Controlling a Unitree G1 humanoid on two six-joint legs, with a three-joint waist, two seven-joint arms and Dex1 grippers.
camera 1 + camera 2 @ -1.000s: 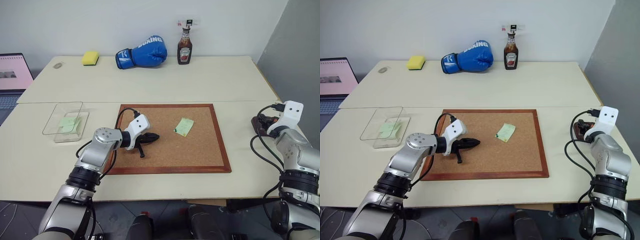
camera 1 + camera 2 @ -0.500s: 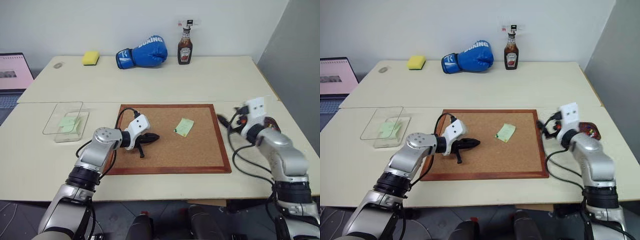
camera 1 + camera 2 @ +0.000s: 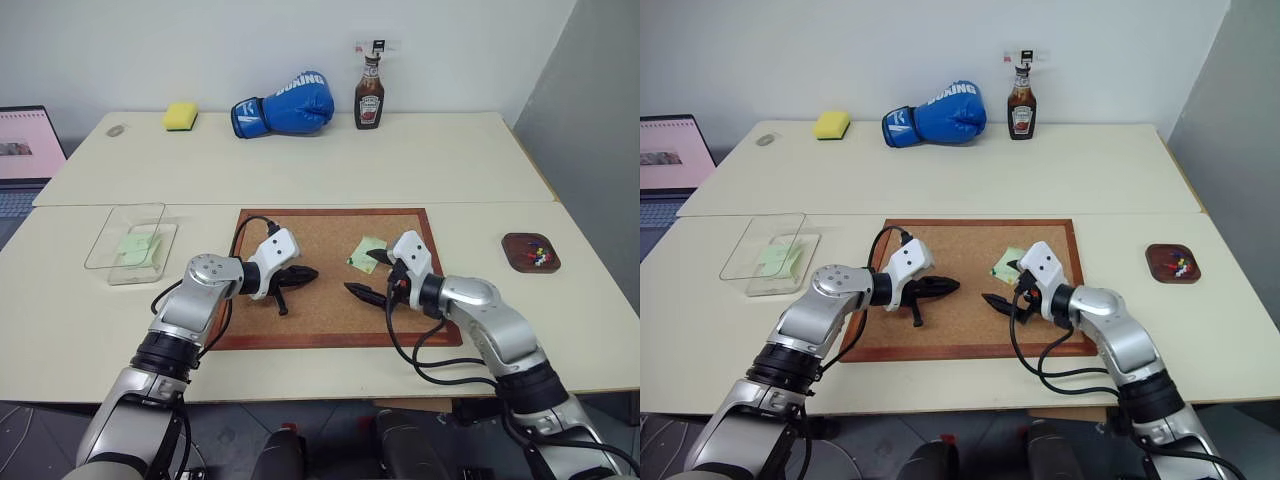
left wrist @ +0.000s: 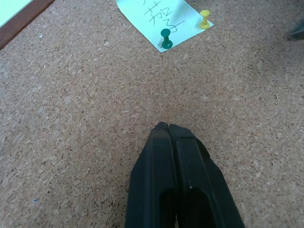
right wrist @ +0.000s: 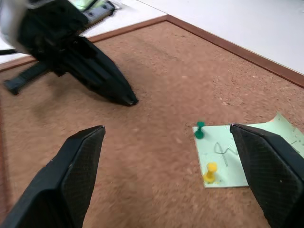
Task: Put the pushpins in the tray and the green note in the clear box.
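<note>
A green note [image 3: 366, 246] lies on the corkboard, pinned by a green pushpin [image 5: 200, 129] and a yellow pushpin [image 5: 210, 172]. My right gripper [image 3: 370, 275] hovers open just beside the note, one finger overlapping its near edge. My left gripper [image 3: 300, 273] rests shut and empty on the cork, left of the note; its fingertips [image 4: 164, 126] point toward the pins. The brown tray [image 3: 517, 250] sits at the right with several pushpins [image 3: 538, 256] in it. The clear box [image 3: 105, 240] at the left holds another green slip [image 3: 135, 245].
The wood-framed corkboard [image 3: 300, 325] fills the table's middle. At the far edge stand a blue boxing glove [image 3: 285, 103], a ketchup bottle [image 3: 370, 95] and a yellow sponge [image 3: 181, 116]. A laptop [image 3: 25, 150] is at the far left.
My right arm swung left from the tray onto the corkboard beside the note, turning as it went, and its jaws spread wide. The left arm stayed still.
</note>
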